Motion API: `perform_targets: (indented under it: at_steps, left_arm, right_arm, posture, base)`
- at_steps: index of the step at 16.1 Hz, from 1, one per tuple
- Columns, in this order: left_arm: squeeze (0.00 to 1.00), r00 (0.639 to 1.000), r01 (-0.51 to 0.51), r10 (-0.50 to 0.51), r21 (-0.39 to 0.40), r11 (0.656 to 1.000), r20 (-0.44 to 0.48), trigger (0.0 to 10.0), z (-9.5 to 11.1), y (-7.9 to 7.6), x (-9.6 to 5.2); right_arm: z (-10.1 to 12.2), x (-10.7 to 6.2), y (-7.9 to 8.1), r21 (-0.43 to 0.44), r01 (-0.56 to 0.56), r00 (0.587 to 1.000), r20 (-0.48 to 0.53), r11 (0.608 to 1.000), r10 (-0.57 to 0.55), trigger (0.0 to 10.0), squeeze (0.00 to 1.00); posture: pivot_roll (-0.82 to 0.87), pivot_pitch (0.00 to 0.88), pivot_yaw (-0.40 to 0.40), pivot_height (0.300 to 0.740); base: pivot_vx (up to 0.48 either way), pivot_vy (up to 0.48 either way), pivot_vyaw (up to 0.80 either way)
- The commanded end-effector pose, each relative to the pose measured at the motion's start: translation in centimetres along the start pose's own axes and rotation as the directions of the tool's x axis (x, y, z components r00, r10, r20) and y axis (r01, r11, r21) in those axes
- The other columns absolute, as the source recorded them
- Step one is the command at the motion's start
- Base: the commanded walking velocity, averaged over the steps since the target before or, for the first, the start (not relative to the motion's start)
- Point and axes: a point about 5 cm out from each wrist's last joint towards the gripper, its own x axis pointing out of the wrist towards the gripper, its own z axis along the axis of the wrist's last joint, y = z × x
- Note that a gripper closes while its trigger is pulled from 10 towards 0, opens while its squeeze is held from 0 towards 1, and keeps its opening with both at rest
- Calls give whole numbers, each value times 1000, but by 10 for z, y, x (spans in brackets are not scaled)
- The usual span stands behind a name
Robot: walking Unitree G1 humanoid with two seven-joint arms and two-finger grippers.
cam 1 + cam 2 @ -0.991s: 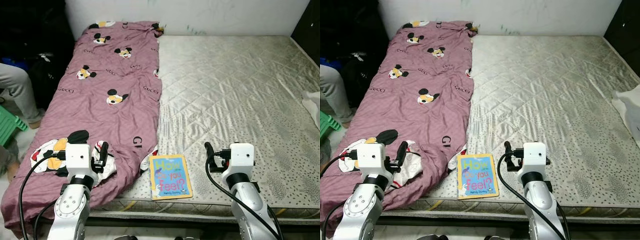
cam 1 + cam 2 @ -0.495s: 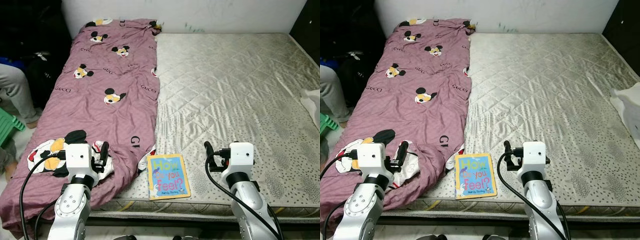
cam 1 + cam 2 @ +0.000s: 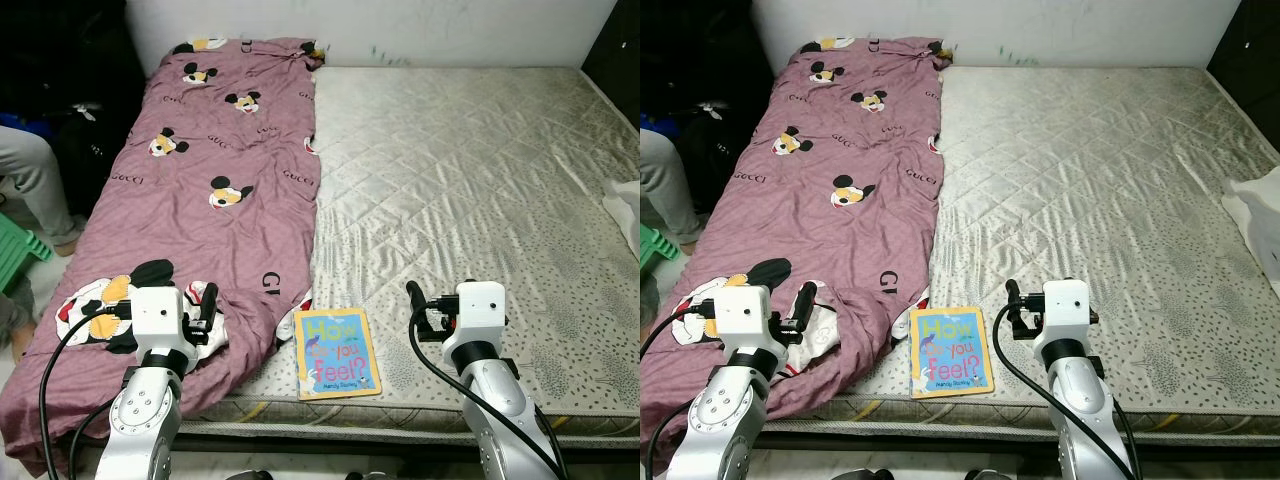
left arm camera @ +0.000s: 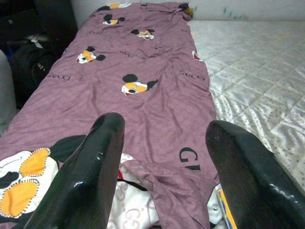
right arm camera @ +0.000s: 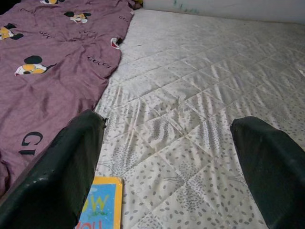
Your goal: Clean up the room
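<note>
I'm standing at the foot of the bed (image 3: 470, 170), both hands raised over its near edge. My left hand (image 4: 162, 162) is spread wide and empty above the purple blanket (image 3: 220, 190); my right hand (image 5: 167, 157) is spread wider still, empty, over bare mattress. The book (image 3: 338, 353) lies flat between them at the mattress edge, just beside the blanket's rumpled hem. It's thin, with a glossy blue cover framed in yellow. The risk, as I judge it: pinching a flat book on soft quilting could push it off the edge.
</note>
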Motion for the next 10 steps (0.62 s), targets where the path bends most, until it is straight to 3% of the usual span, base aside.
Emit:
perform_targets:
  at_steps: [1, 10]
  left_arm:
    - [0, 1000, 0, 0, 2, 1000, -1, 10000, 1, 2, -1]
    - [0, 1000, 2, -2, 5, 1000, 1, 10000, 1, 2, 0]
  right_arm:
    - [-3, -1, 0, 0, -4, 1000, -18, 1000, 4, 10000, 0]
    - [-4, -1, 1, 0, -7, 1000, -21, 1000, 8, 10000, 0]
  posture:
    - [-58, 138, 23, 718]
    - [-58, 135, 22, 718]
  base:
    - [0, 0, 0]
    - [0, 0, 0]
